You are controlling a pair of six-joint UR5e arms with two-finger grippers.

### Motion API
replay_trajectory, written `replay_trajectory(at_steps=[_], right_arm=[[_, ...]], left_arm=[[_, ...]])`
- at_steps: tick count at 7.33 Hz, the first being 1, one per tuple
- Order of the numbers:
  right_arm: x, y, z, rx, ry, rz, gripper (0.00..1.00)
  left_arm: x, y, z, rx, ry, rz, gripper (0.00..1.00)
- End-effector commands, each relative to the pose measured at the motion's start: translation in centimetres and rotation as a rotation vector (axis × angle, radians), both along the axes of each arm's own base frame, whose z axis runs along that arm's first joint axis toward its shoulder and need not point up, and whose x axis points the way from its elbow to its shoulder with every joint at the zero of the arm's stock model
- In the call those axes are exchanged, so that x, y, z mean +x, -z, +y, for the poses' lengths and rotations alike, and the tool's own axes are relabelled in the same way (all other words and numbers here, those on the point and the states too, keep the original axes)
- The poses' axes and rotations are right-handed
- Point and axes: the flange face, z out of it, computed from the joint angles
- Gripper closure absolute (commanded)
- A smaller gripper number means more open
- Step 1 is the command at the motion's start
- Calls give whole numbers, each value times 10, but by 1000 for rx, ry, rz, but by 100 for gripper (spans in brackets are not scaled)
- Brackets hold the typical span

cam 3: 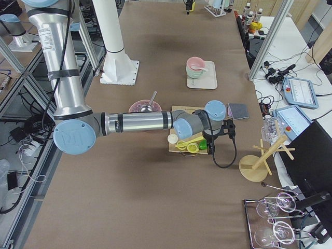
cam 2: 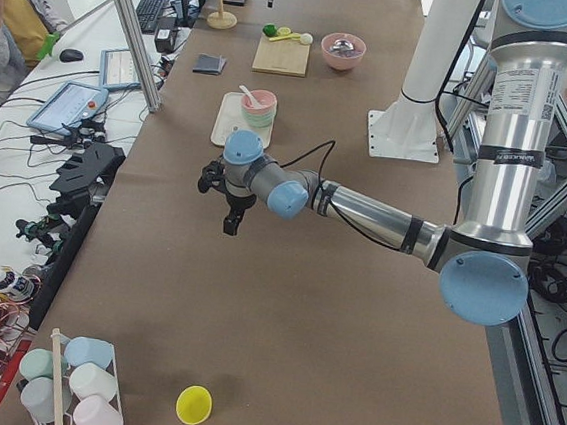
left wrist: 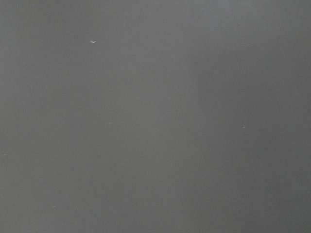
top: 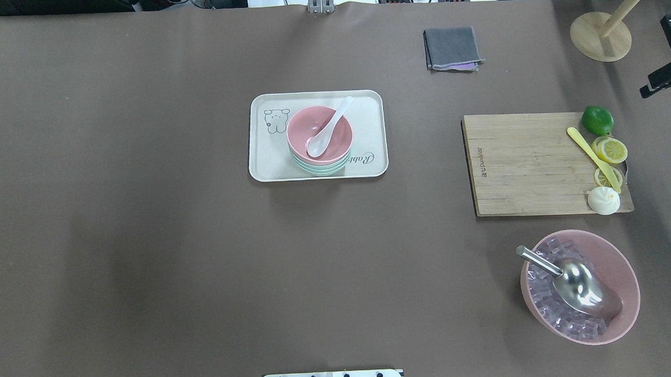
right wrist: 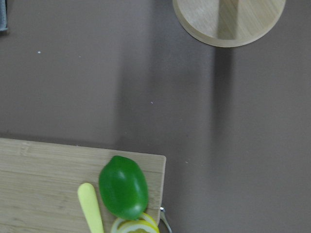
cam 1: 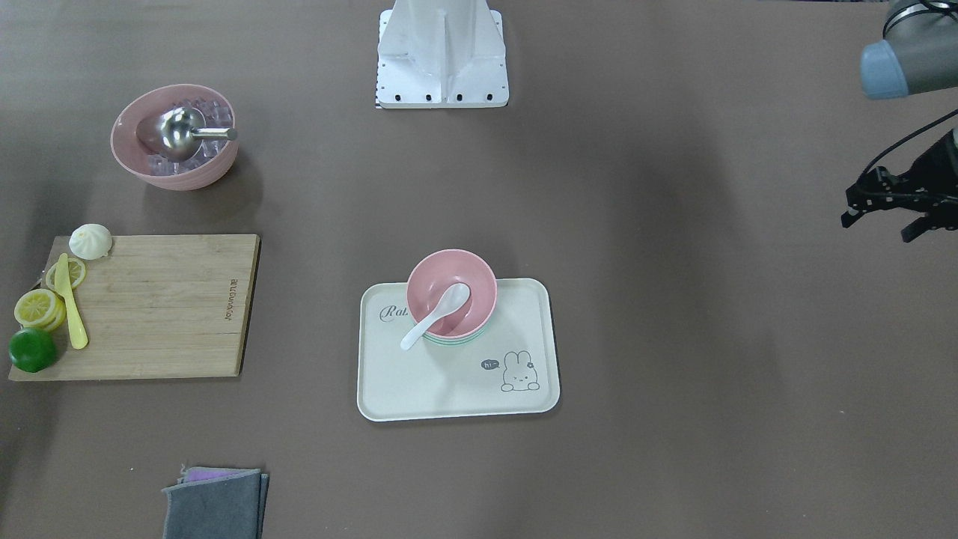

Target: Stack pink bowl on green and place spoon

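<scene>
A pink bowl (cam 1: 452,292) sits nested on a green bowl (cam 1: 453,339) on a cream tray (cam 1: 524,314) at the table's middle. A white spoon (cam 1: 435,314) lies in the pink bowl with its handle over the rim. The stack also shows in the overhead view (top: 319,134). My left gripper (cam 1: 877,227) hangs at the table's far left side, well away from the tray, its fingers apart and empty. My right gripper (top: 664,87) is at the far right edge near the lime, looks open and holds nothing. Neither wrist view shows its fingers.
A wooden cutting board (top: 527,162) holds a lime (top: 597,120), lemon slices (top: 610,150), a yellow knife (top: 591,156) and a white bun (top: 603,200). A large pink bowl (top: 623,268) holds ice and a metal scoop (top: 581,286). A grey cloth (top: 452,49) and a wooden stand (top: 600,36) lie at the far side.
</scene>
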Motion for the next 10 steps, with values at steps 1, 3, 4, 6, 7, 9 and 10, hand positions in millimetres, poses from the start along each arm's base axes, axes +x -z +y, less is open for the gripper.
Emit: replay_trajectory(at_steps=[1, 3, 4, 6, 7, 9, 10], right_arm=[[32, -29, 13, 28, 24, 24, 0], [31, -25, 9, 36, 25, 21, 0], [31, -22, 9, 38, 22, 20, 0], [31, -26, 10, 38, 23, 20, 0], [32, -22, 10, 44, 22, 20, 0], [27, -12, 9, 49, 30, -18, 0], [25, 0, 8, 62, 39, -50, 0]], left_arm=[[-40, -60, -1, -26, -16, -14, 2], [-50, -63, -5, 0, 10, -13, 2], [-53, -63, -14, 20, 41, -87, 2], [-53, -34, -21, 0, 128, -73, 2], [-53, -20, -21, 11, 141, -64, 2], [-52, -24, -22, 3, 140, -65, 2], [-52, -21, -22, 12, 139, -64, 2]])
